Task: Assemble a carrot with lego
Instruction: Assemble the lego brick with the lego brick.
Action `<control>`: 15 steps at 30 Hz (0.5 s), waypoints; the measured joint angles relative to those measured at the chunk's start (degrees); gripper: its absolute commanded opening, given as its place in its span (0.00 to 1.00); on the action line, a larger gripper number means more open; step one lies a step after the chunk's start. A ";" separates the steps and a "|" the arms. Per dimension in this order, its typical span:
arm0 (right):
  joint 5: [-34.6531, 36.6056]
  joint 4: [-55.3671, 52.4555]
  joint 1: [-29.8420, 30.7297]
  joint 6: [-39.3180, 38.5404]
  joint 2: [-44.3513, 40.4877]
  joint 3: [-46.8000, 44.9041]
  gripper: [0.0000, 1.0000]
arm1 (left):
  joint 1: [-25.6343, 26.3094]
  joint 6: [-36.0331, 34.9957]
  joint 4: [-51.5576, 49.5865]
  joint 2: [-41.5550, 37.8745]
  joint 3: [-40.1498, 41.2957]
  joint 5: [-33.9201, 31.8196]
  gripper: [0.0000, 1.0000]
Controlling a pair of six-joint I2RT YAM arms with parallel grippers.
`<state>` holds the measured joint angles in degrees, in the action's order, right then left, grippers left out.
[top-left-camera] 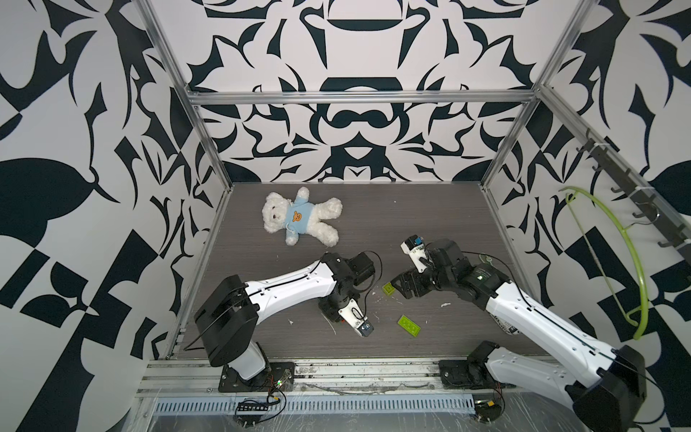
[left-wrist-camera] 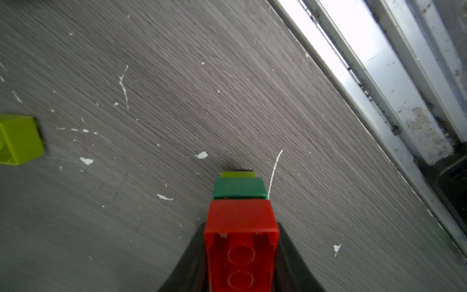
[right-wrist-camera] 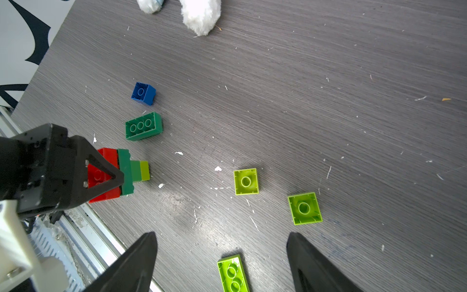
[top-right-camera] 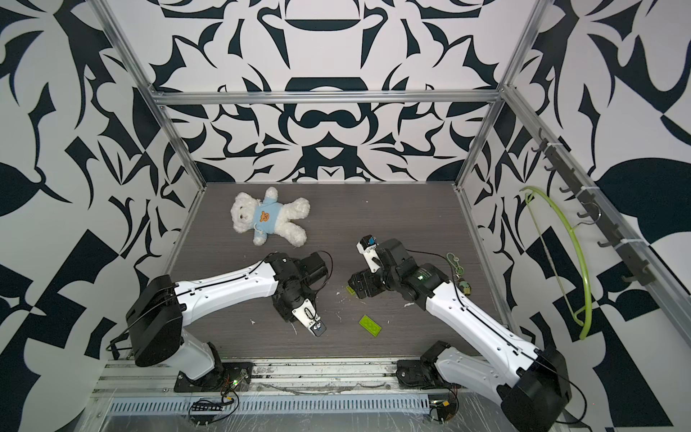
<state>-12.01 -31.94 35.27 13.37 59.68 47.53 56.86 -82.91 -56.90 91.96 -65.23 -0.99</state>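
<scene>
The left gripper (left-wrist-camera: 241,225) is clamped on the red brick (right-wrist-camera: 106,196) at the wide end of the carrot stack (right-wrist-camera: 134,170), near the table's (right-wrist-camera: 328,101) front rail. The stack's long axis runs straight out from the jaws: red, dark green, a narrower green, then the lime tip (left-wrist-camera: 237,174), which points at the wood. Whether the tip touches the wood cannot be told.

The right gripper (right-wrist-camera: 221,233) hangs with its jaws apart over the lime oblong brick (right-wrist-camera: 232,274). Two lime square bricks (right-wrist-camera: 246,181) (right-wrist-camera: 305,208), a dark green oblong brick (right-wrist-camera: 143,125) and a blue brick (right-wrist-camera: 143,93) lie loose on the table with their hollow undersides up.
</scene>
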 measured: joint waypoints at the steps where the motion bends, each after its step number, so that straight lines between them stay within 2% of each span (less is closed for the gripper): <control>1: -0.02 0.02 0.00 0.00 -0.02 -0.02 0.86 | -0.13 0.17 -0.09 0.00 -0.07 0.15 0.00; 15: 0.02 -0.35 0.00 -0.02 -0.57 -0.02 0.86 | -4.74 8.35 1.70 0.04 -0.48 5.14 0.00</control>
<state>-11.99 -32.29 35.27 13.34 59.11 47.51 52.12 -74.56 -55.20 92.01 -65.71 4.14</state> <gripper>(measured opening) 0.855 0.369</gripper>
